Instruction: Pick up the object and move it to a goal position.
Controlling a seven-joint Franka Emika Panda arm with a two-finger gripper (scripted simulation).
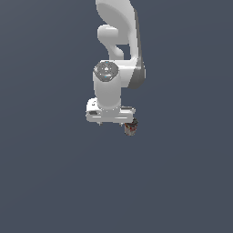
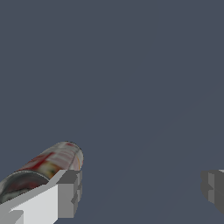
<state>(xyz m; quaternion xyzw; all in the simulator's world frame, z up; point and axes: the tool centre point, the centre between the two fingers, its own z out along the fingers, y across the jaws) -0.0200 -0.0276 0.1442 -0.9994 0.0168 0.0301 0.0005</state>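
Note:
The object [image 1: 131, 128] is a small dark can with red and whitish label patches. In the exterior view it stands on the grey floor under the end of the white hand that lies toward that view's right. My gripper [image 2: 141, 190] is open, its grey fingertips [image 2: 70, 192] set wide apart with nothing between them. In the wrist view the object [image 2: 52, 162] lies beside one finger, outside the gap, and that finger partly covers it. In the exterior view the hand hides most of my gripper [image 1: 113, 123].
A plain dark grey floor [image 1: 50, 182] fills both views. The white arm [image 1: 119, 41] rises from the hand toward the upper edge of the exterior view. Nothing else is in view.

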